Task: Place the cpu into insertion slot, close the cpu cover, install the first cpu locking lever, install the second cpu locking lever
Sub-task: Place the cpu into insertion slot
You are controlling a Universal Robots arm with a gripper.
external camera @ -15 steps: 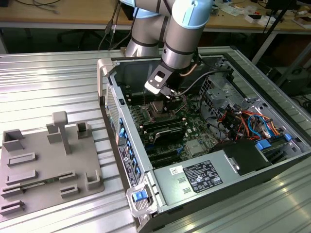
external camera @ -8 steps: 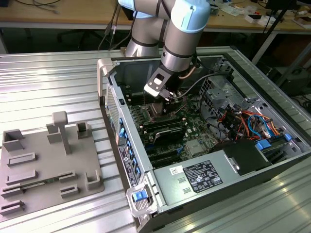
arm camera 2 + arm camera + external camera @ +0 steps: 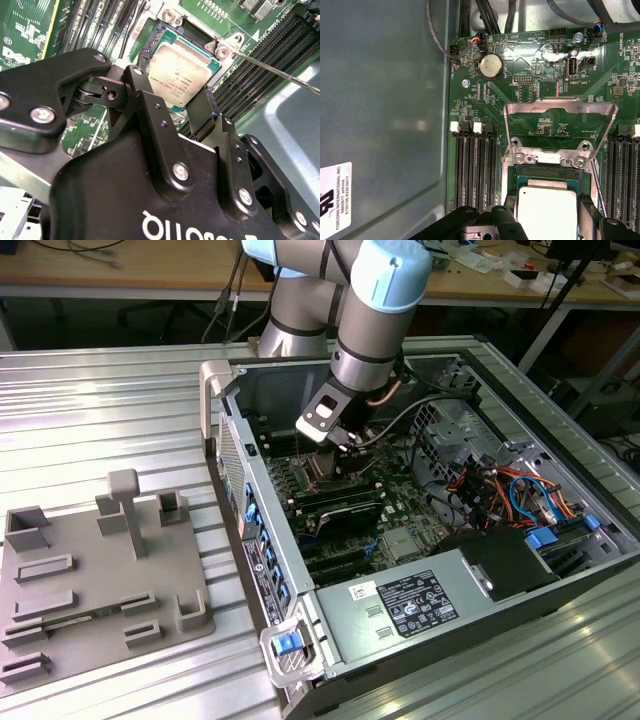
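Ribbed tabletop (image 3: 100, 400) bears an open case (image 3: 258, 570). Claw (image 3: 175, 82) straddles the cpu (image 3: 182, 67), which lies in its slot (image 3: 547, 171); I cannot tell if it grips. Cover (image 3: 520, 106) stands raised.

The silver-topped cpu (image 3: 180, 70) sits in the insertion slot (image 3: 547, 172), cpu cover (image 3: 600, 106) hinged open.

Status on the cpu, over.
End effector at the cpu. It sits in the insertion slot. The cpu cover is open. Nothing across the slot.
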